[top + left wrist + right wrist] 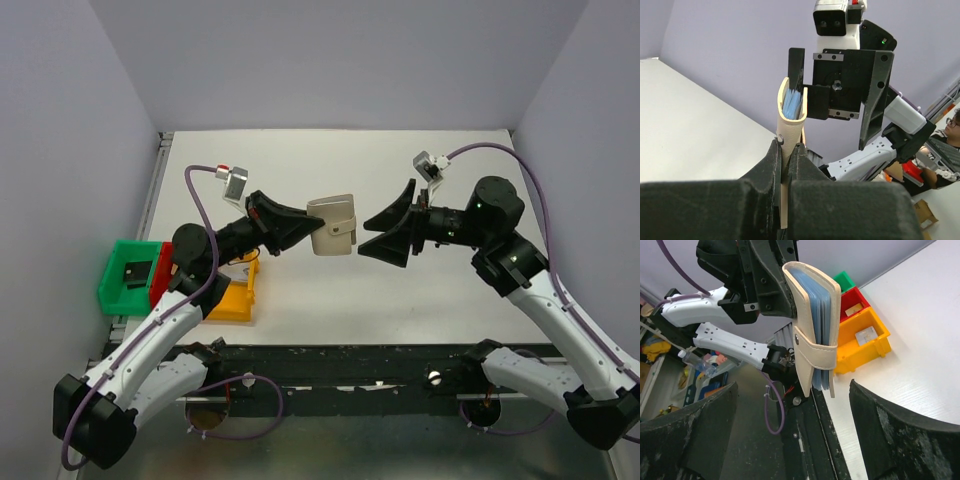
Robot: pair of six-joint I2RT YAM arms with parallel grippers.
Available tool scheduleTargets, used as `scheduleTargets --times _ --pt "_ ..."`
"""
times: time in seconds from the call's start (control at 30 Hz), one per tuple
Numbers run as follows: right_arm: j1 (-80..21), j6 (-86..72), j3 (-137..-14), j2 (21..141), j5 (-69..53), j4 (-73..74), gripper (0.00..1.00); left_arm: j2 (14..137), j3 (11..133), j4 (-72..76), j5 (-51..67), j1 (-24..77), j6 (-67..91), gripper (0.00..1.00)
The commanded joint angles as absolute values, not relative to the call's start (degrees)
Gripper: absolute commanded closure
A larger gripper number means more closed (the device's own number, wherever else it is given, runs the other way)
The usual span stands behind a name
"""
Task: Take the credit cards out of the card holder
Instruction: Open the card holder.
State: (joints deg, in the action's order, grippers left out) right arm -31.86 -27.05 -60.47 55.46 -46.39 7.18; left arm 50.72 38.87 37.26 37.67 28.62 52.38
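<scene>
The card holder (333,225) hangs in the air above the middle of the table, folded shut, its beige strap wrapped round it. My left gripper (300,222) is shut on its left edge; in the left wrist view the fingers (775,160) pinch the tan cover (791,125). Light-blue inner sleeves (821,305) show at its edge. My right gripper (364,237) stands wide open just right of the holder, not touching it; in the right wrist view the holder (812,340) sits ahead of the spread jaws (792,390). Credit cards lie in the bins: black (133,272), silvery-white (866,335), orange-gold (854,310).
Three plastic bins stand at the table's left near edge: green (120,285), red (160,285) and yellow (235,300). The left arm reaches over them. White walls close the table at the back and sides.
</scene>
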Motion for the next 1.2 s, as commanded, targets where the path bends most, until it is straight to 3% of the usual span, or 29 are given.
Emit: scheduleTargets --times 0.0,0.27,0.4,0.5,0.7,0.77,0.87,0.97,1.03,1.17 --pt "-32.4 -28.2 -60.5 57.7 -48.4 6.4 0.02 51.2 38.8 41.1 35.1 28.6 56.3 1.0" --pt "-34.3 -27.4 -60.9 59.9 -44.7 7.4 0.05 52.5 39.8 42.3 35.0 29.4 57.4 1.0" --pt "-35.4 -28.5 -61.3 62.0 -43.8 6.6 0.13 53.3 40.3 42.1 34.1 30.8 57.0 1.0" --pt "-35.8 -31.6 -60.1 63.0 -44.8 2.7 0.25 53.5 41.5 40.5 33.1 32.4 55.2 1.0" --pt "-35.9 -37.2 -57.5 63.7 -46.8 -6.1 0.63 53.1 44.1 32.3 28.9 35.4 50.1 0.97" --pt "-35.9 -38.7 -56.6 63.7 -47.9 -8.6 0.71 52.8 44.1 31.7 28.5 35.6 49.7 0.87" --pt "-35.9 -40.3 -55.5 63.5 -49.2 -12.1 0.78 51.7 43.6 31.5 27.8 35.7 49.0 0.53" --pt "-35.9 -41.9 -54.8 63.2 -51.8 -14.9 0.81 50.0 42.2 33.1 27.6 35.6 48.6 0.32" --pt "-35.8 -43.4 -54.4 63.5 -54.3 -17.5 0.82 48.9 41.2 34.9 27.7 35.6 48.3 0.26" --pt "-35.7 -46.3 -53.7 63.9 -58.6 -23.8 0.86 48.3 40.2 39.6 30.2 35.1 48.8 0.26"
